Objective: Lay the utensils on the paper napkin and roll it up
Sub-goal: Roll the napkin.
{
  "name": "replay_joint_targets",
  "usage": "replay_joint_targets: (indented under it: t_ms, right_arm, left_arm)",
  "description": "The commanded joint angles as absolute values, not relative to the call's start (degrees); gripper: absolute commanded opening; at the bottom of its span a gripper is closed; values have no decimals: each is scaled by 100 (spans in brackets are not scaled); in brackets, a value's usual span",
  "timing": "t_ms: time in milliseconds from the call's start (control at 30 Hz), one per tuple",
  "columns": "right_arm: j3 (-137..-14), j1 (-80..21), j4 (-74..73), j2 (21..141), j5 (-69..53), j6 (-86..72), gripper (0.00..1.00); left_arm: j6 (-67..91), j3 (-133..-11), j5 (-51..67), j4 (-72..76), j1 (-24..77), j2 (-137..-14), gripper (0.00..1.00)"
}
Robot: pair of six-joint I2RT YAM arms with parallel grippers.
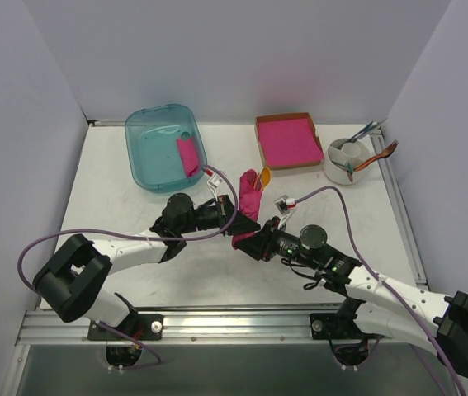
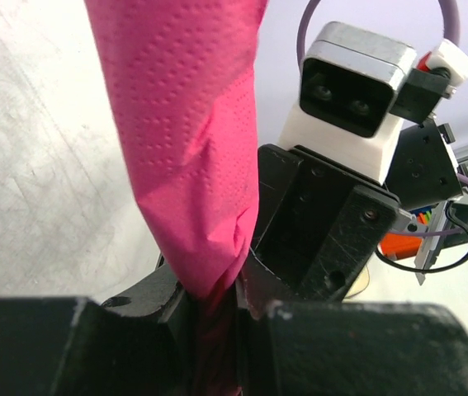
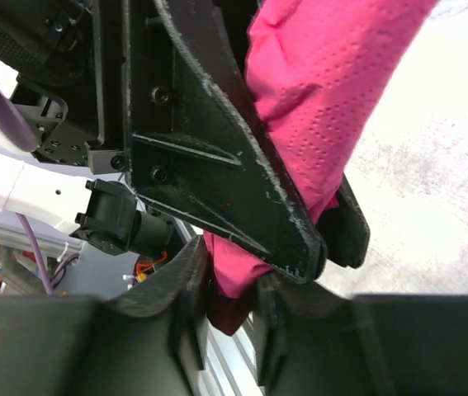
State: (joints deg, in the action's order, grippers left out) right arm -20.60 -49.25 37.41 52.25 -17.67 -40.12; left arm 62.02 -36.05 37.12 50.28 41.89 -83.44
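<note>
The magenta paper napkin (image 1: 251,196) is rolled into a tube and stands up off the table. The orange spoon (image 1: 265,175) pokes out near its top end. The fork's tines show beside the spoon. My left gripper (image 1: 238,221) is shut on the lower part of the roll; in the left wrist view (image 2: 213,301) the paper (image 2: 188,140) is pinched between its jaws. My right gripper (image 1: 247,239) is shut on the roll's bottom end, just below the left one. The right wrist view (image 3: 234,289) shows the napkin (image 3: 333,91) held in its jaws, beside the left gripper's finger (image 3: 217,165).
A teal bin (image 1: 147,157) at the back left holds another pink roll (image 1: 187,155). A cardboard tray with a stack of pink sheets (image 1: 287,140) stands at the back. A white holder with cutlery (image 1: 351,158) is at the back right.
</note>
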Motion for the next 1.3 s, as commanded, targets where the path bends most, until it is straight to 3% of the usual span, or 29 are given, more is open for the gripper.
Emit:
replay_joint_targets:
  t_ms: [0, 67, 167, 200, 233, 300, 600, 1067, 1267]
  right_arm:
    - [-2303, -4913, 3744, 5106, -1626, -3841, 15]
    - [-2303, -4913, 3709, 5115, -1635, -3841, 10]
    - [-2294, -4913, 3700, 5115, -1652, -3850, 15]
    - [-2268, -4913, 3709, 5107, -1652, -3858, 23]
    - [-2250, -4904, 3709, 5054, -1652, -3858, 52]
    - [-2198, -4904, 3709, 4958, -1635, -3911, 70]
    - [-2759, -4781, 2945, 4421, -1398, -3631, 96]
    - [-3340, -4184, 3954, 5264, -2206, -3929, 100]
    - [-3270, -4201, 5298, 5730, -2575, -4183, 100]
  left_arm:
    - [6082, -3823, 3727, 5142, 4175, -8139, 2]
    - [6065, -3815, 3727, 5098, 4175, -8121, 2]
    - [6003, -3806, 3727, 5027, 4175, -8060, 2]
    - [5959, -3806, 3727, 5019, 4175, -8042, 2]
    - [5942, -3780, 3735, 5001, 4175, -8033, 2]
    - [5880, -3744, 3770, 5018, 4166, -7981, 2]
    - [5985, -3419, 4122, 5563, 4184, -7805, 2]
    - [6328, -3129, 4386, 5695, 4280, -7050, 2]
    - [6512, -3050, 4430, 5853, 4403, -6987, 2]
